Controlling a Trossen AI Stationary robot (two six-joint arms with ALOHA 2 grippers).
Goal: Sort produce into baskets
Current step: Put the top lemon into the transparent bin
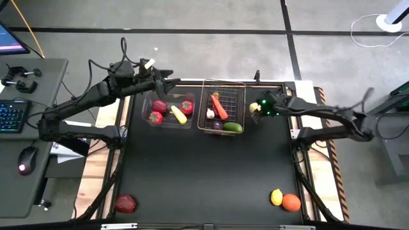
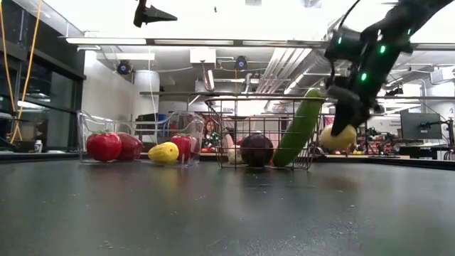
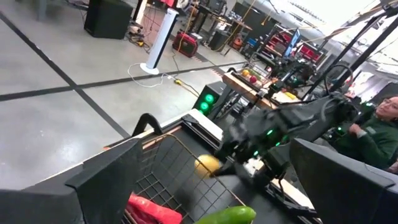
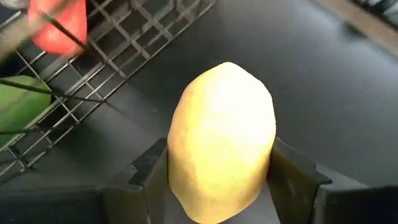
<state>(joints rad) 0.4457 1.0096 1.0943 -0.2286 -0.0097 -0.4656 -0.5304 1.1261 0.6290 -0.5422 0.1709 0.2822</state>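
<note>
The plastic bin (image 1: pixel 167 112) and the wire basket (image 1: pixel 223 107) stand side by side at the far middle of the table (image 1: pixel 204 172), the bin on the left. In the bin lie an apple and a tomato, a yellow squash between, and a tomato-like piece (image 1: pixel 186 107) on the right. In the basket lie a carrot (image 1: pixel 219 106), a garlic (image 1: pixel 210 114), an eggplant (image 1: pixel 218 125) and a cucumber (image 1: pixel 232 127) leaning on the right wall. Just right of the basket, the right pincer (image 1: pixel 257 108) holds a potato (image 2: pixel 338 137) above the table. The left pincer (image 1: pixel 167 83) hangs over the bin's far edge. At the near edge, an apple (image 1: pixel 125 204) lies left; a lemon (image 1: pixel 277 197) and an orange (image 1: pixel 291 202) touch at the right.
</note>
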